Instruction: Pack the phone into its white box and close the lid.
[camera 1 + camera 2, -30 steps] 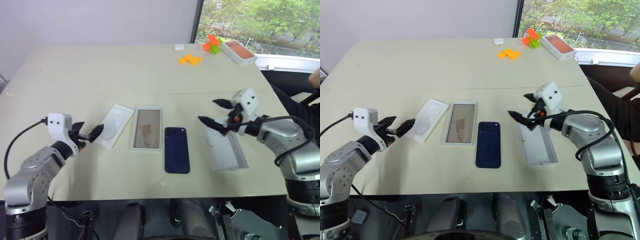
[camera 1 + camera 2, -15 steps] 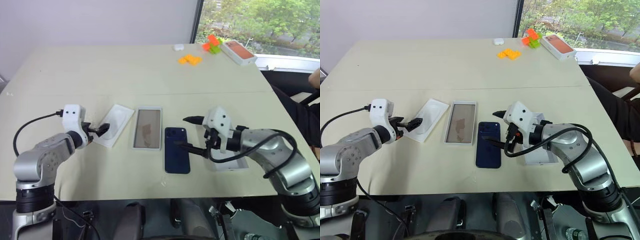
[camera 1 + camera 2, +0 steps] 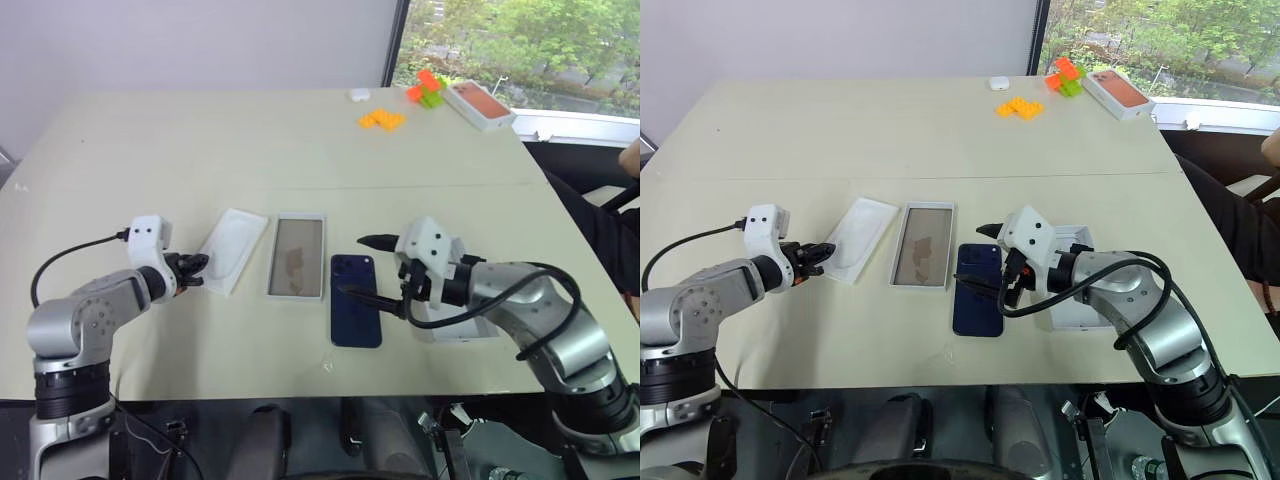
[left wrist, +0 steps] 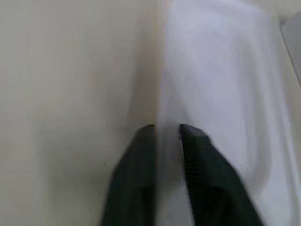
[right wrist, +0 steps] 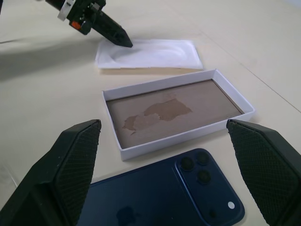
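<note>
The dark navy phone (image 3: 356, 313) lies back up near the table's front, its camera bump (image 5: 195, 170) at the far end. Left of it sits the white box (image 3: 297, 256), an open tray with a brownish floor (image 5: 169, 113). Further left lies a thin white moulded insert (image 3: 232, 250). My left gripper (image 3: 196, 266) is shut on the insert's near edge, its fingers (image 4: 141, 155) pinching the rim. Hovering over the phone's far end, my right gripper (image 3: 368, 270) is open, with nothing between its fingers (image 5: 70, 169). The lid (image 3: 452, 328) lies open side up, partly hidden under my right arm.
At the far right of the table are orange bricks (image 3: 381, 119), green and orange blocks (image 3: 425, 88), a white box with an orange-red top (image 3: 478, 103) and a small white object (image 3: 357, 95). A person's arm (image 3: 630, 158) shows at the right edge.
My left gripper reached the insert's edge and shut on it. My right arm swung left from above the lid to over the phone, staying open.
</note>
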Robot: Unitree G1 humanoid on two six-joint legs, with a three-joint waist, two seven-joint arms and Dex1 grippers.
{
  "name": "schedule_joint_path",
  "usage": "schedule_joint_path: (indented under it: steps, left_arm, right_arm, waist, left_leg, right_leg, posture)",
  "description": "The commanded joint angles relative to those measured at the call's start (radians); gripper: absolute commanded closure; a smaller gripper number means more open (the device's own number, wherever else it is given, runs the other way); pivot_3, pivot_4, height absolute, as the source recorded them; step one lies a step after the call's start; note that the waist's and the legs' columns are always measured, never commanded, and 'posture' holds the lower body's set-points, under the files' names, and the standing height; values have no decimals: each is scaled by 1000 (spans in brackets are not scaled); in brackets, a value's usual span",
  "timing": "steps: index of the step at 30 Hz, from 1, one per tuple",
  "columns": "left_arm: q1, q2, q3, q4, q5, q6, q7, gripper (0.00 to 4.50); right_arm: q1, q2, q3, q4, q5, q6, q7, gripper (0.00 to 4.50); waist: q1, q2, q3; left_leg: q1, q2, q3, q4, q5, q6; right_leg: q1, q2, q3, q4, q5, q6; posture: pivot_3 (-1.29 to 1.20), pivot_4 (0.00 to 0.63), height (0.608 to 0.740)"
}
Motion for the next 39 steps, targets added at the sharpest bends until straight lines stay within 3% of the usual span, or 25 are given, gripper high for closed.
schedule_joint_path:
  steps: [1,12,21,31,39]
  left_arm:
    - [-1,-14,73,-19,-17,19,30,4487]
    - [-39,-98,230,-34,-112,51,97,4487]
    - [-61,-203,379,-130,-357,23,131,4487]
    - [-20,-331,244,-225,-697,53,342,4487]
    - [37,-395,115,-213,-756,-20,579,4487]
  right_arm:
    - [-11,6,2,-38,5,-12,-1,0]
    - [-30,18,15,-22,3,-15,0,0]
    - [-38,9,13,-19,3,-19,7,0]
    - [-32,-7,-4,-5,-14,-33,14,0]
    - [-15,-6,-17,-18,-19,-34,2,0]
  waist:
    - [0,0,0]
    - [0,0,0]
    - [0,0,0]
    - [2,-1,0]
    - [3,-1,0]
  left_leg:
    - [0,0,0,0,0,0]
    - [1,-1,-1,0,0,-1]
    - [0,-1,-1,1,0,-1]
    - [1,-2,-2,1,1,-1]
    - [1,-3,-3,1,1,-1]
  right_leg:
    - [0,0,0,0,0,0]
    - [1,1,0,2,0,0]
    - [1,-1,0,1,0,0]
    - [3,-1,0,1,0,0]
    - [3,0,0,1,0,0]
  posture:
    - [0,150,740]
    - [0,150,740]
    - [0,150,740]
    - [0,150,740]
    - [0,150,740]
